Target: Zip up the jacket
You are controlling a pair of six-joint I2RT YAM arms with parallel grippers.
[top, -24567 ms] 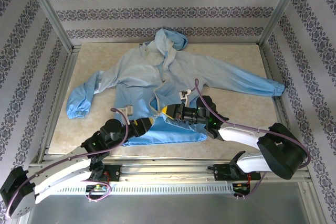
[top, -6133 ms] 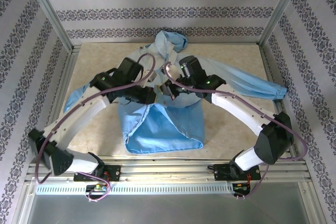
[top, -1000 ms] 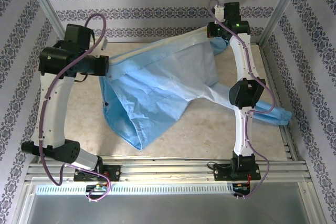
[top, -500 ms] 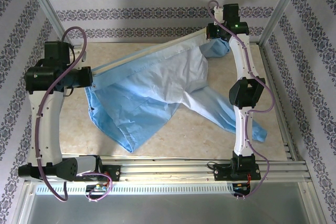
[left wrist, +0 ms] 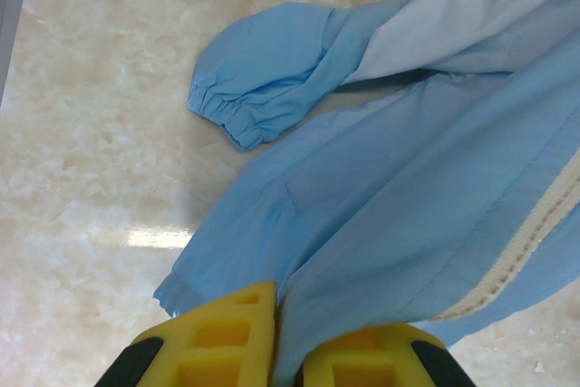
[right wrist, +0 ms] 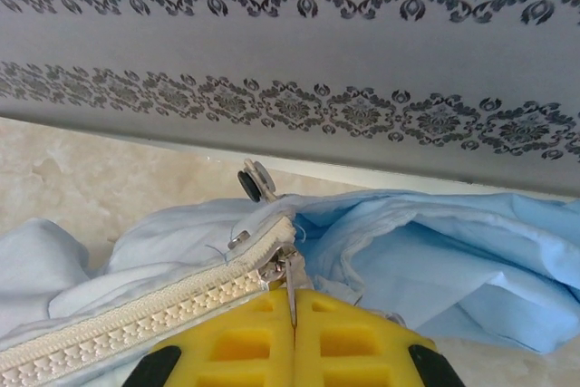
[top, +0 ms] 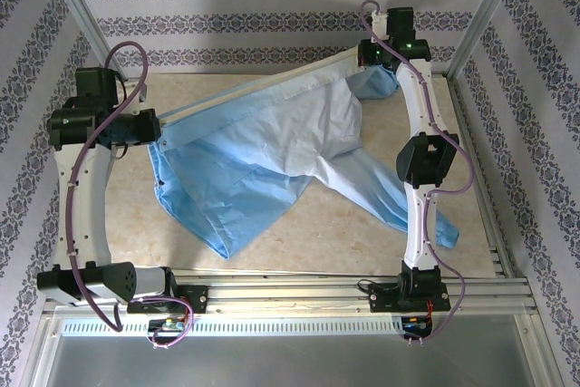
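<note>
jacket [top: 263, 156] stretched taut over counter [top: 353, 233], left jaws clamped on its hem end, right jaws pinched together on zipper [right wrist: 136, 319] top by far wall

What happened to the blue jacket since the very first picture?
The right gripper ran from the hem to the far right corner, closing the zipper; the left gripper pulled the hem left. The jacket, flat before, now stretches between them. Both stay shut on it.
</note>
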